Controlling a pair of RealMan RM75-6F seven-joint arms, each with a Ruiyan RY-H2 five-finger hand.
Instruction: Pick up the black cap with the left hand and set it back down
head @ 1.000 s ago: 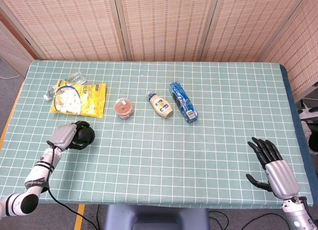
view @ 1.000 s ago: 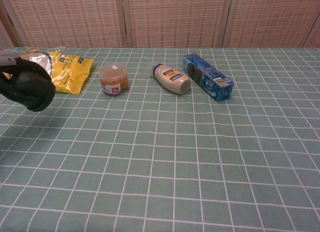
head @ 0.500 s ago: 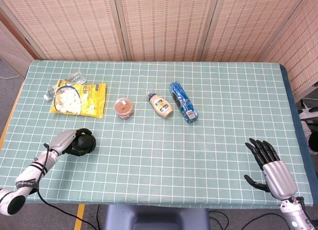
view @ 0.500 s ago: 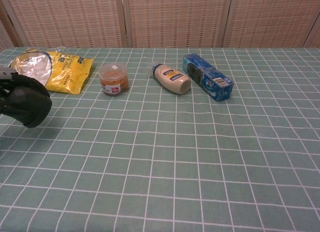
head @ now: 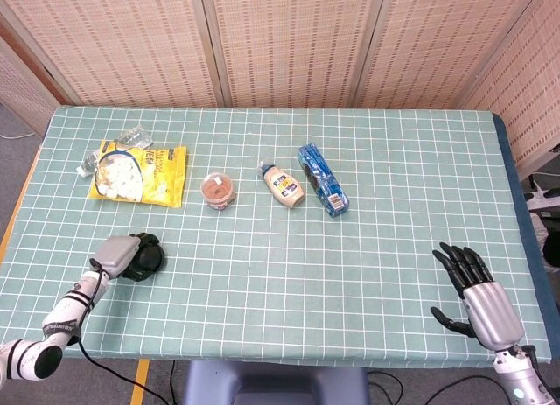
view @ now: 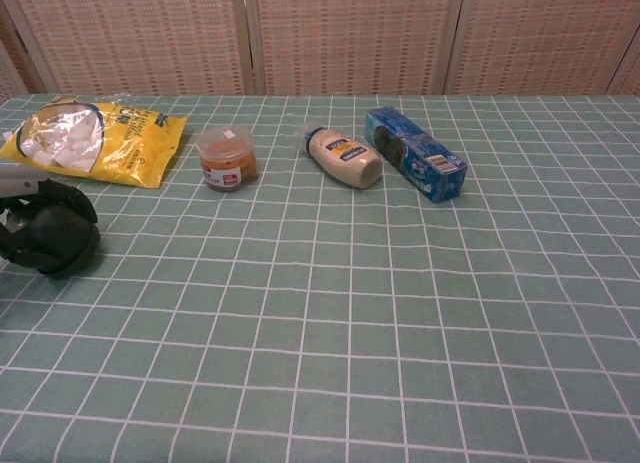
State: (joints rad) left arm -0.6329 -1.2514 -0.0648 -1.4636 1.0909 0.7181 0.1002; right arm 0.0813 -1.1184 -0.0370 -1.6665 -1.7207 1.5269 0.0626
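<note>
The black cap sits low at the near left of the green checked table, seemingly resting on the cloth. My left hand lies over its left side and grips it. In the chest view the dark fingers curl over the top of the cap at the frame's left edge. My right hand hovers over the near right corner of the table, fingers spread, holding nothing. The chest view does not show the right hand.
A yellow snack bag lies behind the cap. To its right, in a row, are a small orange jar, a lying sauce bottle and a blue box. The table's front edge runs close to my right hand.
My left hand has lowered the cap from above the table down to the cloth and drawn it a little nearer and to the left. The right hand has barely moved.
</note>
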